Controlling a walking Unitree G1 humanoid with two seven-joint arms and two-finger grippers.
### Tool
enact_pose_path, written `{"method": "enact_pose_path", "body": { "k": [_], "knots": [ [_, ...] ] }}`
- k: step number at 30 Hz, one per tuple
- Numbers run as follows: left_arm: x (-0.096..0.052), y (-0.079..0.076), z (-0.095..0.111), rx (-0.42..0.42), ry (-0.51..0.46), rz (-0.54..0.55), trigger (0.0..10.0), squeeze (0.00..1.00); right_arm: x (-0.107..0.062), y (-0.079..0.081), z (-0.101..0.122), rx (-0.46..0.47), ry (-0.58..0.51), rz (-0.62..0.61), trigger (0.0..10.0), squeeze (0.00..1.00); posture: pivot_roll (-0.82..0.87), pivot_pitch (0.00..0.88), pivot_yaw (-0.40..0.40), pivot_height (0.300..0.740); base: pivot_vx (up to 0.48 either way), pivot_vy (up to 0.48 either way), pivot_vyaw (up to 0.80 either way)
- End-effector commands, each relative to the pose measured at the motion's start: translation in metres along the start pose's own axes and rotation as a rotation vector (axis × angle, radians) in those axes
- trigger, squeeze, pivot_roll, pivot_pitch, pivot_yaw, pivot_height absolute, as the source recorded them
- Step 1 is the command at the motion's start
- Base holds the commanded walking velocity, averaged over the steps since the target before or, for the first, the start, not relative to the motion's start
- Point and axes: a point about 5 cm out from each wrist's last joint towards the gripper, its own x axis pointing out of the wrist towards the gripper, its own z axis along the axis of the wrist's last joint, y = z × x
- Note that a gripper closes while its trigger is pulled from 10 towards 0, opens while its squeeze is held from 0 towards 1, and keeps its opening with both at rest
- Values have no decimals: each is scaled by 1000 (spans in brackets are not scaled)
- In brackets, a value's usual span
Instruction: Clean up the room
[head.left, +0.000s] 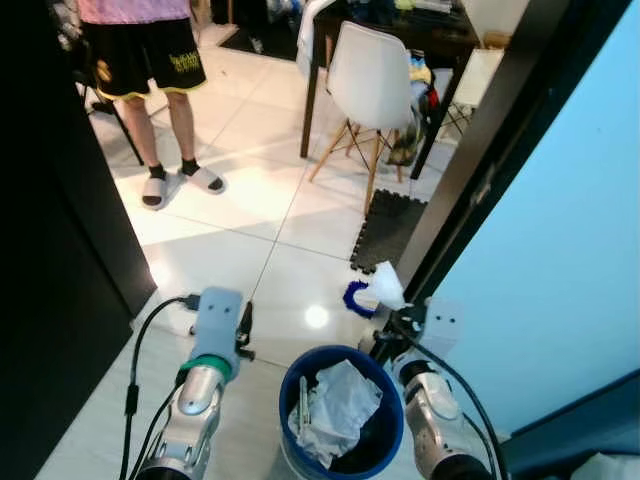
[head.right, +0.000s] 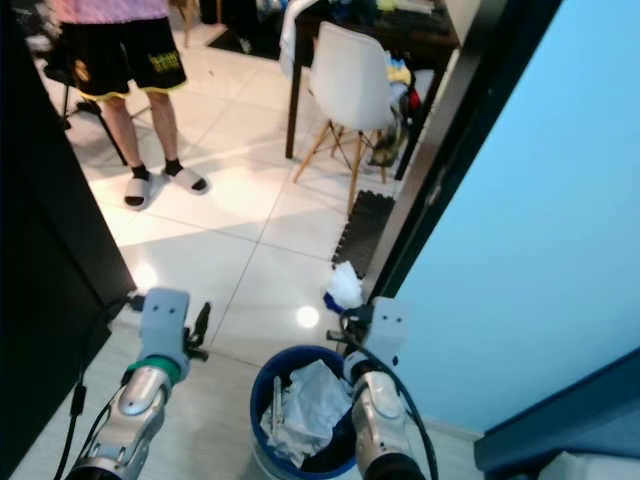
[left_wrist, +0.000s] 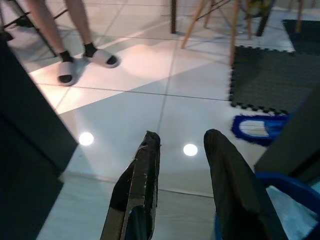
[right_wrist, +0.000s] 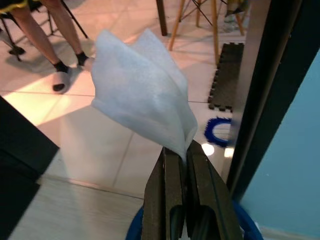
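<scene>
— White tissue (right_wrist: 142, 92) is being pinched by its lower corner between the closed fingers of the right gripper (right_wrist: 181, 159), and the rest is fanning out loose above them. Is it being held securely enough?

— It is judged so. The sheet is thin, soft and nearly weightless, so little force is being asked of the fingers. Nothing stiff is being offered for a grip; a bunched corner, as is being used now, is probably the best place to take hold, since a single flat layer could slip or tear.

— Where is the tissue being carried in relation to the bin?

— It is being held just beyond the far rim of the blue bin (head.left: 296, 372), which is standing on the floor between the two arms and is already being filled with crumpled paper (head.left: 335, 408). For a drop, the gripper would probably need to be brought back over the opening, as so light a sheet could drift aside.

— And the left gripper (left_wrist: 182, 142)?

— Its fingers are being kept apart with nothing between them, beside the bin on the left. Further out, a blue object (left_wrist: 259, 128) is lying on the tiles by a dark foam mat (left_wrist: 265, 75), and a person in slippers (head.left: 160, 90) is standing near a white chair (head.left: 368, 72).
</scene>
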Motion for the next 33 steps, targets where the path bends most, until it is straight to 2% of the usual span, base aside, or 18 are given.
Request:
{"method": "enact_pose_path", "body": {
  "k": [1,6,11,17,18,23,24,25,33],
  "knots": [
    [-4,-2,-10,5,41,-2,10000,0,-3,-7,-8,-5,49,-40,10000,0,6,0,-4,740,0,0,0],
    [-4,-1,-10,11,41,-1,10000,0,-1,-13,-9,-26,85,-63,10000,0,10,0,-5,740,0,0,0],
    [-5,-1,-10,18,41,-5,10000,0,4,-8,-11,-61,140,-42,10000,0,11,0,2,740,0,0,0],
    [-6,-2,-10,20,39,-12,10000,0,11,-6,-3,-51,133,-42,10000,0,19,0,-4,740,0,0,0],
    [-8,-1,-11,22,43,-10,10000,0,14,-3,1,-30,123,-36,10000,1000,21,0,-8,740,0,0,0],
    [-10,-1,-12,18,44,-5,10000,0,15,-1,1,-1,119,-45,10000,1000,21,0,-10,740,0,0,0],
    [-10,0,-13,18,46,-5,10000,0,14,0,0,5,120,-47,10000,690,19,0,-8,740,0,0,0],
    [-11,0,-13,18,47,-5,10000,0,14,1,-1,8,123,-50,10000,0,19,0,-8,740,0,0,0],
    [-9,-2,-12,17,51,-12,10000,0,11,-2,-5,-2,135,-59,10000,0,13,0,2,740,0,0,0]
  ]
}}
